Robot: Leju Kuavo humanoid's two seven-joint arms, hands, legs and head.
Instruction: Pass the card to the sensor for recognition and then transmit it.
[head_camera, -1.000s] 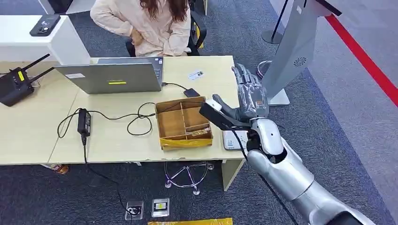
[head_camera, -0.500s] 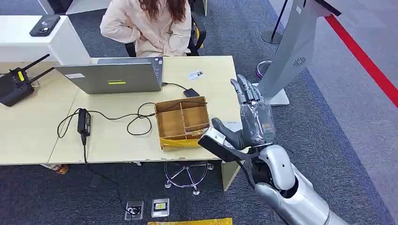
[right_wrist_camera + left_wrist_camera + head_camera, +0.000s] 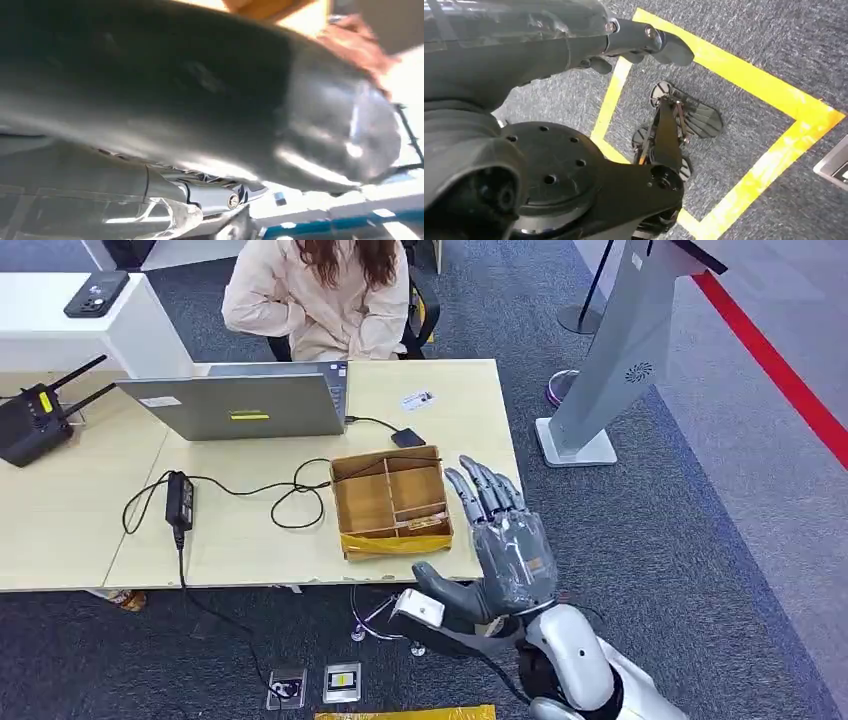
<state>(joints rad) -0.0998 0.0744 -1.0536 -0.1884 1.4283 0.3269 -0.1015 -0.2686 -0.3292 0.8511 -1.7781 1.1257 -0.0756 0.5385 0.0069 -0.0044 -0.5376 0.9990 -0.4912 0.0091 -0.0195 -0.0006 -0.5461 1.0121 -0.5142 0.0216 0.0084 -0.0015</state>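
Note:
A small white card [image 3: 417, 399] lies flat on the far part of the beige table [image 3: 250, 540], near the seated person. A little nearer lies a small dark sensor [image 3: 407, 437], wired to the laptop [image 3: 240, 405]. My right hand [image 3: 497, 552] hovers off the table's near right corner, well short of the card, fingers stretched and spread, thumb out, palm bare. It covers that corner. The right wrist view is a blur of that hand's grey thumb [image 3: 210, 100]. My left hand [image 3: 639, 42] hangs over the carpet with nothing in it, fingers apart.
A cardboard box [image 3: 390, 502] with compartments stands between my right hand and the card. A power adapter [image 3: 180, 495] with looping cables and a black router [image 3: 30, 420] lie to the left. A person [image 3: 320, 290] sits behind the table. A grey kiosk stand [image 3: 620, 350] rises at right.
My right hand has drawn back from above the table's right end toward my body, fingers still spread. The person's arm has shifted slightly.

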